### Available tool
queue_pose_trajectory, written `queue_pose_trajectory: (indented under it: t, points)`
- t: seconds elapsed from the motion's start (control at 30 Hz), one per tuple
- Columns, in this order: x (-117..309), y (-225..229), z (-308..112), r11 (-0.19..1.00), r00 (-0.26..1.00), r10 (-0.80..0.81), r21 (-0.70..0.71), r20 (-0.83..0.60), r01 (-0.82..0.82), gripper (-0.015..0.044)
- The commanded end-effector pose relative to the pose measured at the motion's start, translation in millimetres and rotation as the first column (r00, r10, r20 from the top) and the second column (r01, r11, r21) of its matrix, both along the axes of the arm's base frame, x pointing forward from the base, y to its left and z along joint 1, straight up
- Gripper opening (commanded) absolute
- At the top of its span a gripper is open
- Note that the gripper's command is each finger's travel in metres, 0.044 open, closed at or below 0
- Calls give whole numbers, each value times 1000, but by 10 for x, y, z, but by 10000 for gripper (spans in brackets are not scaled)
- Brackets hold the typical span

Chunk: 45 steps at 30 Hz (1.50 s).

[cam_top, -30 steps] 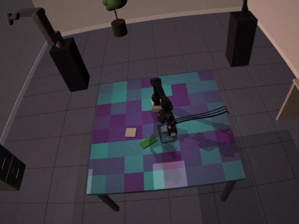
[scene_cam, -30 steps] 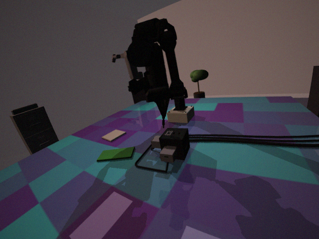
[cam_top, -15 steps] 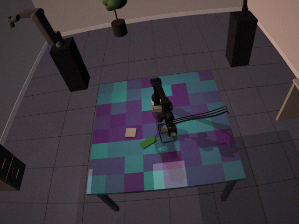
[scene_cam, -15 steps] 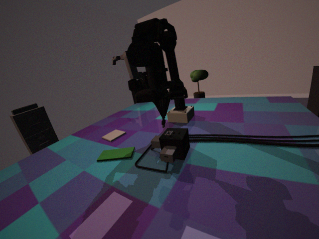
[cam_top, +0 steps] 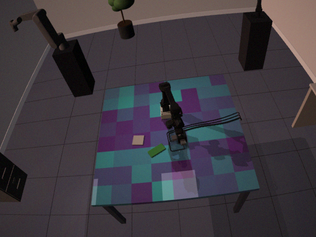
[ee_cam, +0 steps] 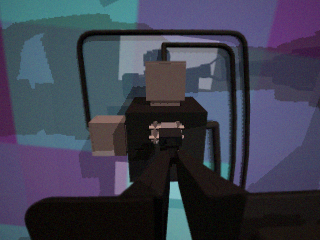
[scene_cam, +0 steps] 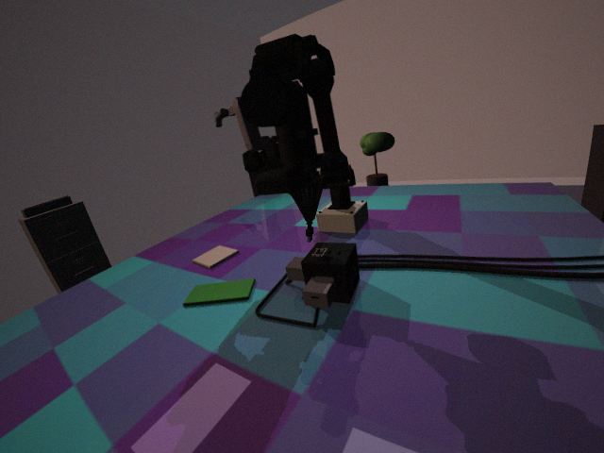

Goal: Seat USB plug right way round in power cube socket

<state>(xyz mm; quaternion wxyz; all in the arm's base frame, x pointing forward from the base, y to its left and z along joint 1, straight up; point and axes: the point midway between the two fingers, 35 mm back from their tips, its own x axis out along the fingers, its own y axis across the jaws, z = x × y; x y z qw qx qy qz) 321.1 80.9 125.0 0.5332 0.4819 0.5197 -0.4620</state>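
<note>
My gripper (scene_cam: 309, 223) (ee_cam: 172, 156) points down above the power cube, its fingers shut on the small dark USB plug (scene_cam: 309, 235) (ee_cam: 170, 136). In the exterior view the plug hangs clear of the cube's top, with a gap below it. The black power cube (scene_cam: 341, 274) (ee_cam: 195, 137) stands on the table. Its top socket (scene_cam: 320, 252) (ee_cam: 154, 134) shows pale metal contacts and looks empty; in the wrist view the plug partly covers it. Which way round the plug faces cannot be told. In the top view the arm hides the plug.
Two greyish adapters (cam_top: 182, 141) (scene_cam: 318, 293) (ee_cam: 165, 82) stick out of the cube's sides. A black cable loop (cam_top: 176, 150) (scene_cam: 288, 320) (ee_cam: 160, 33) lies around them, and cables run off to the right. A green block (cam_top: 156, 150) (scene_cam: 219, 293) and a beige square (cam_top: 138, 139) (scene_cam: 215, 256) lie left of the cube.
</note>
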Motion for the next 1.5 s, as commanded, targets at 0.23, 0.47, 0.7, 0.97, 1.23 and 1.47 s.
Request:
queue_pose_trajectory:
  t: [0.23,0.47,0.7,0.97,1.23,1.47]
  points:
    - [0,10,-15,1000,1000,0,11,-1,0,0]
    - [0,15,-23,1000,1000,0,17,-2,0,0]
    - [1,20,-30,1000,1000,-1,23,-2,1,0]
    - [1,26,-40,1000,1000,-1,30,-3,1,0]
    - [1,32,-49,999,1000,-2,36,-4,2,0]
    - [1,37,-57,999,1000,-2,42,-4,2,0]
